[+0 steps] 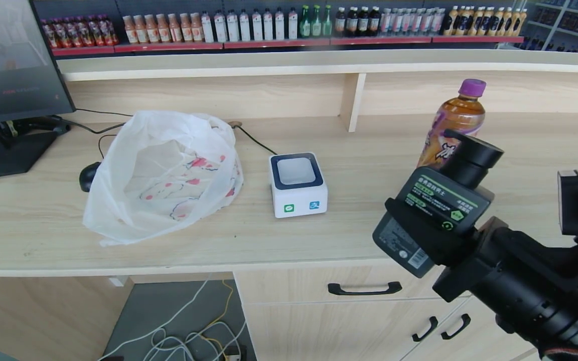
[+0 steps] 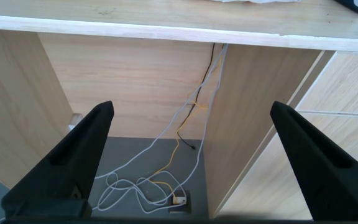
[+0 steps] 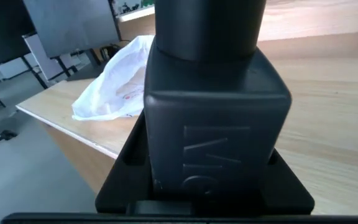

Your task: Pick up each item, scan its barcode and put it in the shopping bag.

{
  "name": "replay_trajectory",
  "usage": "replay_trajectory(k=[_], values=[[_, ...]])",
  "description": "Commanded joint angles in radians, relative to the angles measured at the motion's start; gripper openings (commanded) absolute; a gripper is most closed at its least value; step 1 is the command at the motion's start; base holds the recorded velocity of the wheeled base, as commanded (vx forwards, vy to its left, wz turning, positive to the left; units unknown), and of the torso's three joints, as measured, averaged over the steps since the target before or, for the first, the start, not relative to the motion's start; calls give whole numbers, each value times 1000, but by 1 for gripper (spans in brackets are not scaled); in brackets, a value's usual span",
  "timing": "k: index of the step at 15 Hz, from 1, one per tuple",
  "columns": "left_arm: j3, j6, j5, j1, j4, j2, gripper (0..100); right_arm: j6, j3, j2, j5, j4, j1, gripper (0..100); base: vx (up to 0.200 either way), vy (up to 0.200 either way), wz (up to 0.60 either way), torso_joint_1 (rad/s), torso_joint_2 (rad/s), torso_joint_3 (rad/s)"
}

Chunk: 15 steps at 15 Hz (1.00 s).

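Light wooden counter [image 1: 43, 220] is running across a shop checkout, with drawers under its front edge. Nearest, the left gripper [image 2: 191, 112] is hovering just in front of the counter's edge, its fingers [image 2: 82, 158] spread wide with nothing between them. Beyond it, loose cables [image 2: 160, 180] are lying on the floor of the open bay under the counter.

The right gripper [image 1: 457, 250] is hovering over the counter's front edge, its fingers [image 3: 120, 186] pinching the two sides of a black bottle [image 1: 437, 203]. It is holding the bottle tilted, with the black cap pointing up and away and the green label facing upward. Just beyond this gripper, an amber drink bottle [image 1: 454, 125] with a purple cap is standing upright on the counter.

Well off to the right gripper's left, a white scanner [image 1: 298, 184] is sitting with its window facing up. Farther left again, the white shopping bag [image 1: 166, 173] is lying slumped with its mouth open, a dark mouse [image 1: 88, 176] just beside it and a monitor [image 1: 13, 60] behind. Farthest back, a shelf of drinks [image 1: 279, 25] is lining the wall.
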Motion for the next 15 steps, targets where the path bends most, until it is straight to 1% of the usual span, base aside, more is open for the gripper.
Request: replay_trajectory(k=[1, 2, 4, 6, 7, 11, 15], values=[[0, 0, 0, 0, 0, 0, 100, 39, -17, 16, 38, -1, -5, 0, 0, 0, 0, 0, 0, 0], [0, 0, 0, 0, 0, 0, 100, 87, -42, 21, 67, -1, -5, 0, 0, 0, 0, 0, 0, 0], [0, 0, 0, 0, 0, 0, 100, 197, -91, 38, 76, -3, -6, 0, 0, 0, 0, 0, 0, 0], [0, 0, 0, 0, 0, 0, 100, 261, -177, 56, 78, -3, -8, 0, 0, 0, 0, 0, 0, 0], [0, 0, 0, 0, 0, 0, 100, 275, -201, 59, 78, -3, -8, 0, 0, 0, 0, 0, 0, 0], [0, 0, 0, 0, 0, 0, 100, 289, -207, 62, 124, -3, -8, 0, 0, 0, 0, 0, 0, 0], [0, 0, 0, 0, 0, 0, 100, 306, -198, 59, 124, -7, -6, 0, 0, 0, 0, 0, 0, 0]])
